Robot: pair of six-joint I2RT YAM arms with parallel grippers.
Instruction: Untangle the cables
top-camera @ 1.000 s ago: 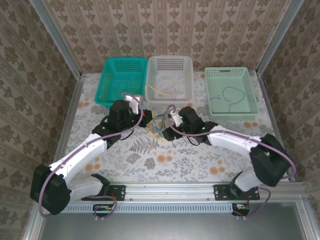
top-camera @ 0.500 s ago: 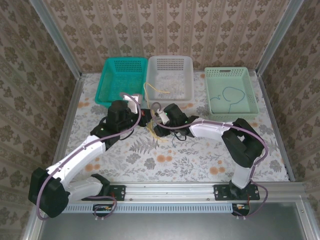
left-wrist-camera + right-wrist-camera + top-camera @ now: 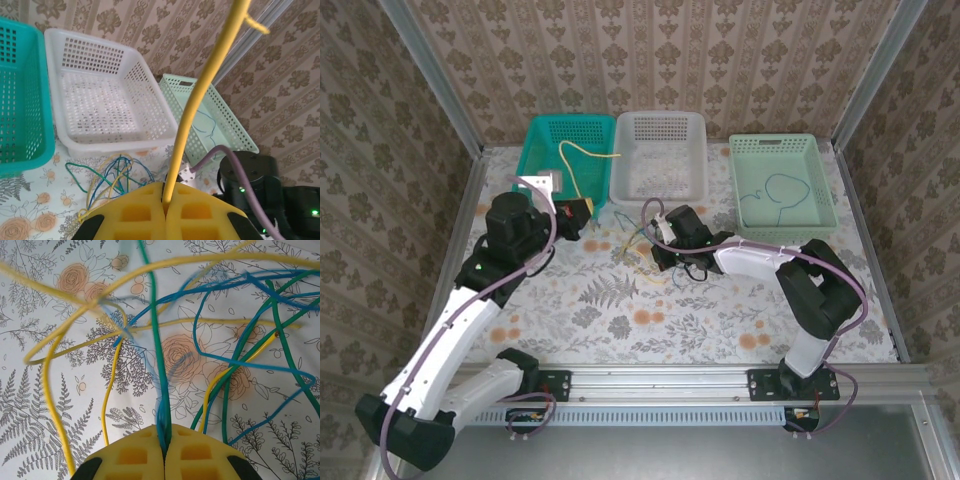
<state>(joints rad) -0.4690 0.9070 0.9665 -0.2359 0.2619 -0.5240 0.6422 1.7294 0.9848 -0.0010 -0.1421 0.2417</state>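
A wall (image 3: 650,55) papered in a beige damask pattern closes in three sides of the cell, with aluminium posts at the corners. A cloth printed with ferns and orange flowers covers the table (image 3: 620,310).

At the far left of the back row stands a teal basket (image 3: 525,165). Just in front of it is the left gripper (image 3: 165,192), its yellow pads pressed together on a yellow cable (image 3: 182,125). This strand rises from the pads and arcs over the teal basket's right side towards the white basket (image 3: 658,130) in the middle.

On the cloth in front of the white basket lies the tangle of cables (image 3: 635,248), loops of yellow, green and blue crossing one another. The right gripper (image 3: 164,435) is at its right edge, pads closed on a green strand (image 3: 156,355) and blue ones running beside it, while the other strands fan out over the floral print.

Furthest right sits a pale green basket (image 3: 775,142) with a dark blue cable (image 3: 782,190) lying loose inside it.
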